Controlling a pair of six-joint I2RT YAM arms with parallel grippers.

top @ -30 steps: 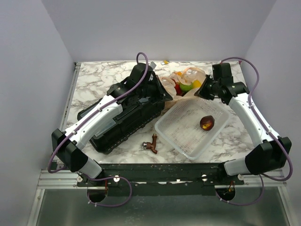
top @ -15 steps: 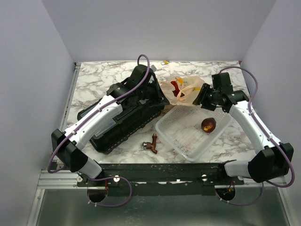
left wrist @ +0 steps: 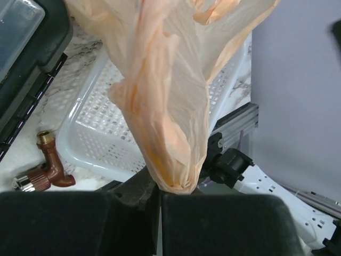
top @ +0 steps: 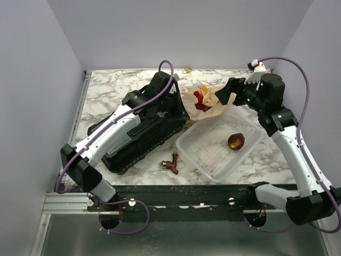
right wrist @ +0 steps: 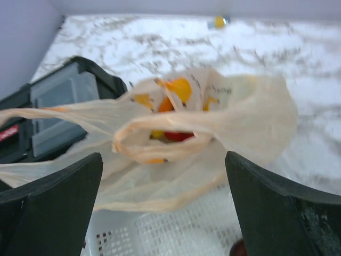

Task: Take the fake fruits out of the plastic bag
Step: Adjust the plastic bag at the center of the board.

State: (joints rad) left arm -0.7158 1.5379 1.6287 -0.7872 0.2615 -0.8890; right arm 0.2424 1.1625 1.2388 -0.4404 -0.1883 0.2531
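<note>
One thin plastic bag (top: 209, 104), tan and half see-through, much crinkled, at the far middle of the marble table (top: 106, 90). Gathered at its left end into a narrow twist, pinched tight between the closed fingers of the left gripper (left wrist: 160, 193). Sagging open toward the right, with loop handles (right wrist: 160, 141) drooping across the mouth. Inside, the fake fruits (top: 198, 97): something glossy red low in the mouth, orange and yellow above it. Hard to name each fruit through the film; some yellow-orange patches perhaps only print on the bag.

Just right of the bag, the right gripper (top: 222, 99), jaws spread wide, holding nothing, facing the bag mouth. In the right wrist view, both dark fingers (right wrist: 50, 202) standing apart from the film.

Near side of the bag, touching its lower edge, a white mesh basket (top: 205, 154), with a maroon-brown glossy fruit (top: 236, 141) lying in its right part. On the left, a big black case (top: 139, 130), under the left arm and close against the bag. Between case and basket, nearer to the front, a small copper-coloured pipe fitting (top: 171, 163). At the far edge, a tiny yellow thing (top: 187, 70).

On the case, a red label (right wrist: 6, 132), too blurred for reading.
</note>
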